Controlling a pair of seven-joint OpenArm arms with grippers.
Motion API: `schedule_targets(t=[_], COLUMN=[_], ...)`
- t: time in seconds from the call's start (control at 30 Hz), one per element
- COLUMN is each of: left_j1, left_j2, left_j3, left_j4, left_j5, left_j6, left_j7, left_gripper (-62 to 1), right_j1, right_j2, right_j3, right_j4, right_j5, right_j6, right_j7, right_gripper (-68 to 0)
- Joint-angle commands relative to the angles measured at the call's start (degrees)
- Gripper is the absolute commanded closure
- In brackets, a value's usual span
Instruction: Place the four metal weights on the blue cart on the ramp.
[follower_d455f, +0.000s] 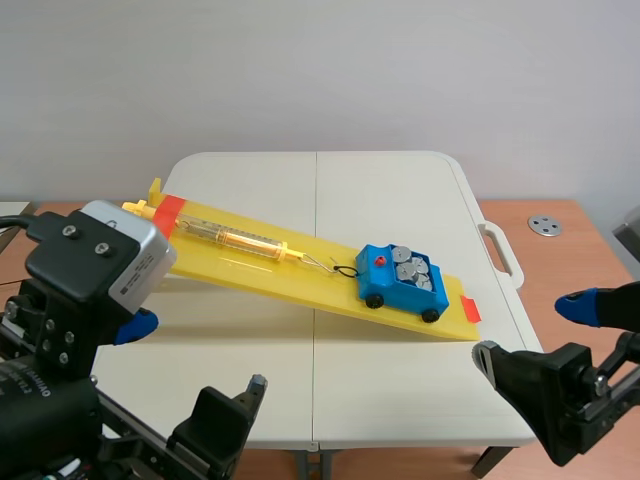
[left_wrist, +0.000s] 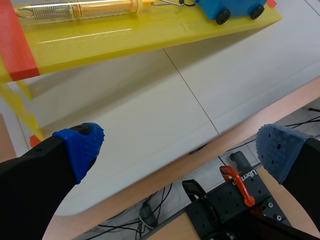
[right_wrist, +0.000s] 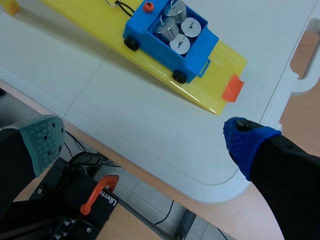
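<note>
Left hand: our left hand (left_wrist: 180, 150) hangs over the near edge of the table (follower_d455f: 250, 360). Its fingers are spread wide, with nothing between the blue pads.
Right hand: our right hand (right_wrist: 145, 140) is likewise spread and empty. It hovers above the near right corner, apart from everything on the table.
Ramp, low end: the yellow ramp (right_wrist: 220, 65) touches the table ahead of our right hand and rises away to the left.
Blue cart: the blue cart (right_wrist: 150, 40) sits on the lower part of the ramp, all visible wheels on the yellow surface.
Weights: we count four metal weights (right_wrist: 180, 44) standing close together in the cart's tray. None lie on the table.
Spring tube: farther up the slope a clear spring tube (follower_d455f: 240, 240) lies along the ramp. It is joined to the cart's front by a hook and a dark loop.
Step in hand: we judge the loading done, so what is left is keeping clear.
Doing it well: we would draw both hands back and up. We would keep away from the ramp's low edge and the table rim. A knock there could roll the cart, stretch the spring or tip a weight.
</note>
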Motion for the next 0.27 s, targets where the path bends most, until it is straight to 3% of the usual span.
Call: schedule_targets(t=[0.0, 0.23], left_j1=[-0.61, -0.63], left_j2=[-0.52, -0.52], left_j3=[-1.11, -1.11], left_j4=[6.08, 6.05], left_j5=[-2.27, -2.27], left_j6=[1.40, 1.38], left_j7=[-7.74, -9.38], left_gripper=[-62.3, -62.3], right_j1=[1.14, 1.14], right_j2=[0.92, 0.92], right_j3=[2.23, 2.23], right_j4=[6.34, 6.34], right_j5=[3.82, 3.82], right_j6=[1.25, 1.25], right_j7=[7.96, 7.96], right_gripper=[-66.1, -66.1])
